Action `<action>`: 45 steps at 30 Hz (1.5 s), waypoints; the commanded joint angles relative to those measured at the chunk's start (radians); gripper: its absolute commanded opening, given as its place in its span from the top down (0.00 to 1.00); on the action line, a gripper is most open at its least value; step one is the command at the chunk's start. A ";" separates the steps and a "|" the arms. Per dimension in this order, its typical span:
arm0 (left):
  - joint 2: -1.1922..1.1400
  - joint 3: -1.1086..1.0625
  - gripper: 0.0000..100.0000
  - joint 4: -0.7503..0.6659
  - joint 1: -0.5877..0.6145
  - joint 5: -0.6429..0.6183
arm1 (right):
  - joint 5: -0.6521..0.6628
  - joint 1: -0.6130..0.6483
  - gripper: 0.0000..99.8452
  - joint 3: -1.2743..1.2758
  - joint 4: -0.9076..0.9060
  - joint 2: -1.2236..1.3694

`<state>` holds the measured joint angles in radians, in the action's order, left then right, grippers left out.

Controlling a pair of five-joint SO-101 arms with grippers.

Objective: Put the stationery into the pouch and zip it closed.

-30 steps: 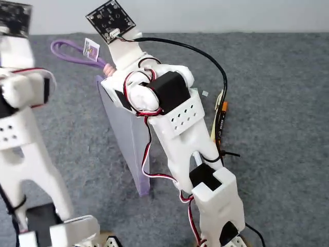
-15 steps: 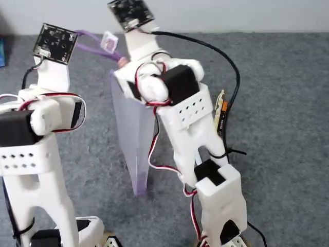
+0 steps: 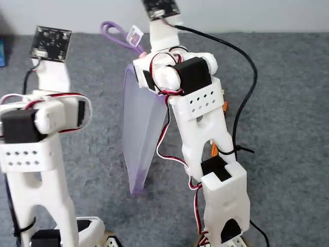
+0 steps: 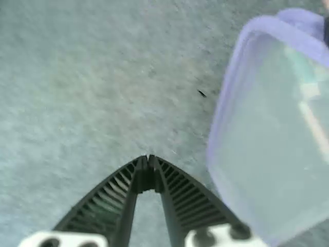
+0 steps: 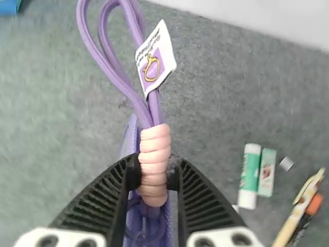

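Left gripper point(image 4: 148, 159) pinched empty, right gripper point(image 5: 153, 172) clamped on the pouch's pull

At 9 o'clock in the high view we see the left arm standing over the grey mat point(image 3: 288, 103). Its wrist view shows the fingers meeting tip to tip with nothing between them, above bare mat just beside the pouch point(image 3: 141, 128).

The pouch is clear with lilac edging. It stands on edge near the centre, top toward 12 o'clock and lower corner toward 6. From its top a purple loop point(image 5: 110, 56) runs out toward 11 o'clock, carrying a white tag point(image 5: 154, 59). On the tag we make out a yellow ring-shaped drawing and lines of print too small to read.

The right gripper's fingers are narrow, pressed on either side of the pink coil point(image 5: 153, 159) at the foot of the loop.

Out on the mat, well apart from the pouch, lie a green-and-white glue stick point(image 5: 249, 175), a small green packet point(image 5: 266, 172) just beside it, and pens point(image 5: 303, 211), one with an orange part.
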<state>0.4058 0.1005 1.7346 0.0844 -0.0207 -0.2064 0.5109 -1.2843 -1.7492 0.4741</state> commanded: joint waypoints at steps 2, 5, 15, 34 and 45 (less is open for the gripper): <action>0.025 -0.056 0.99 0.017 -0.124 -0.124 | -0.101 -0.005 0.99 0.000 -0.042 -0.076; 0.021 -0.094 0.99 -0.011 -0.204 -0.201 | -0.150 -0.005 0.99 0.000 -0.039 -0.082; 0.031 -0.125 0.99 -0.107 -0.310 -0.351 | -0.285 -0.005 0.99 -0.002 -0.039 -0.082; 0.021 -0.360 0.99 -0.522 -0.054 -0.445 | -0.284 0.002 0.99 0.008 -0.045 -0.205; -0.098 -0.472 0.99 -0.872 -0.051 -0.445 | -0.282 0.085 0.99 0.008 -0.047 -0.242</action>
<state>0.3644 -0.3844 0.9352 0.0276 -0.4611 -0.4810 0.5524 -1.2766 -1.7538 0.2900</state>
